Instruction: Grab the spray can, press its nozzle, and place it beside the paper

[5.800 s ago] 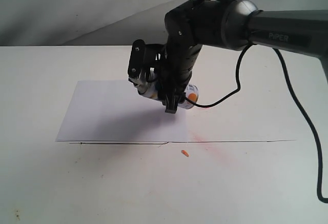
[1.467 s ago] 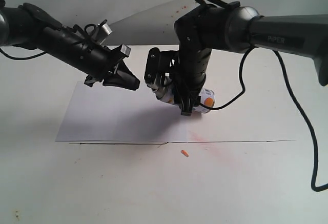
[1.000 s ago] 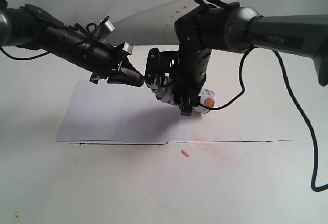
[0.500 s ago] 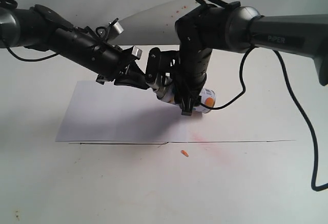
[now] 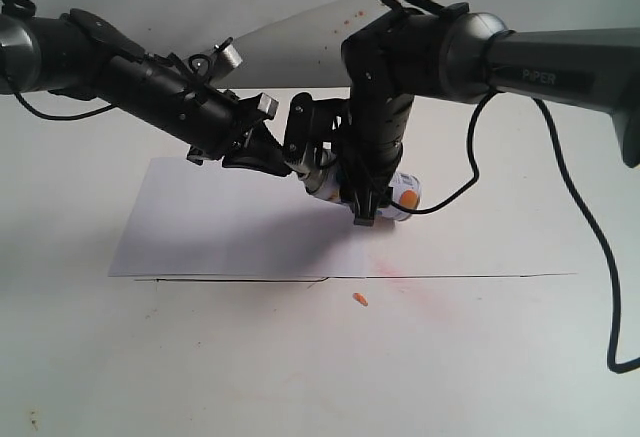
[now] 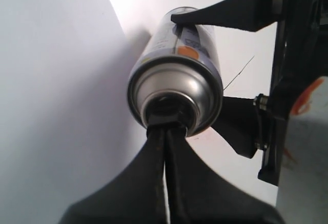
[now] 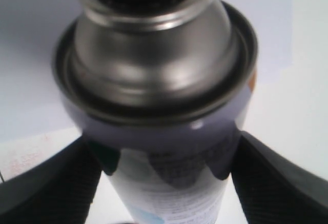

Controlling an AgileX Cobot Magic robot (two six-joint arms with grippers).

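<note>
Two-arm pose: right claw (image 5: 336,186) holds spray can (image 5: 404,195) tilted.

The spray can (image 6: 177,80) shows a smooth silver metal shoulder with a satin sheen and a glossy rim, a shiny printed label below it, and a nozzle (image 6: 169,106) of dull black plastic. The jaws of the right gripper (image 7: 164,147) either side of the can, and those of the left gripper (image 6: 165,131) meeting at its top, look like matt black plastic. Beneath the can the paper (image 5: 220,222) is plain matt white, and the worktop (image 5: 480,347) around it is smooth matt white too, marked near the can by a faint reddish smear (image 5: 405,275).
</note>
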